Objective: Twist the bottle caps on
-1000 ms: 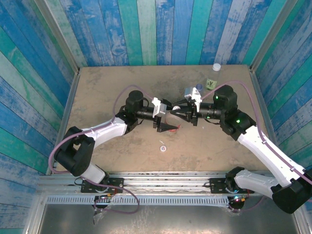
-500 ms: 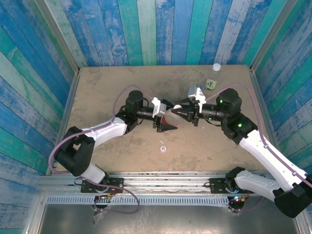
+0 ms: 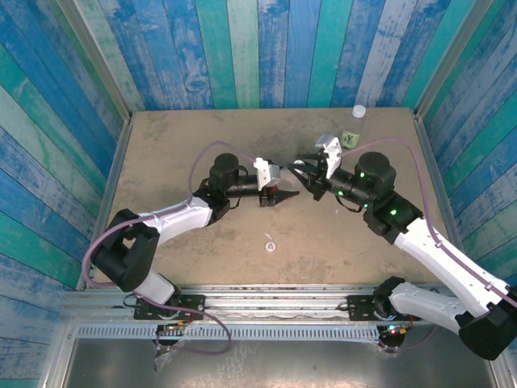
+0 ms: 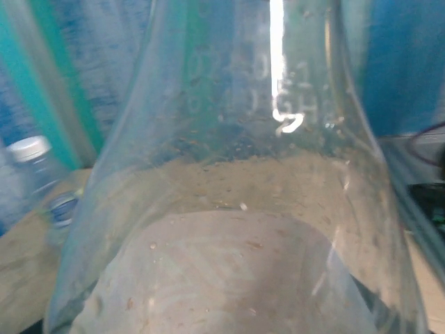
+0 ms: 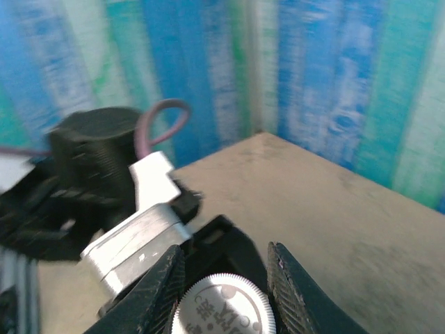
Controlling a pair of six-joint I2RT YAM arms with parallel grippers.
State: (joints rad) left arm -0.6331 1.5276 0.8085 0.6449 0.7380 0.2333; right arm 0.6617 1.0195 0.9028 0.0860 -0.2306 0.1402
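A clear plastic bottle (image 4: 229, 209) sits right against the left wrist camera, neck up. My left gripper (image 3: 276, 196) is shut on it near the table's middle. My right gripper (image 3: 299, 173) faces it from the right, a short gap away, shut on a white ridged bottle cap (image 5: 221, 313). That cap sits between my right gripper's (image 5: 226, 249) two dark fingers (image 5: 161, 292). Behind them in the right wrist view is the left arm's wrist (image 5: 139, 236). Another bottle (image 3: 350, 133), green-yellow labelled with a white cap (image 3: 359, 111) on it, stands at the back right.
A small white round bit (image 3: 270, 246) lies on the brown table (image 3: 178, 153) in front of the grippers. Blue-green plank walls (image 3: 258, 48) close in the back and sides. The capped bottle (image 4: 31, 174) stands by the wall in the left wrist view.
The left gripper's fingers have closed and its wrist has shifted a little toward the back. The right gripper has drawn back and to the right with the cap, opening a gap.
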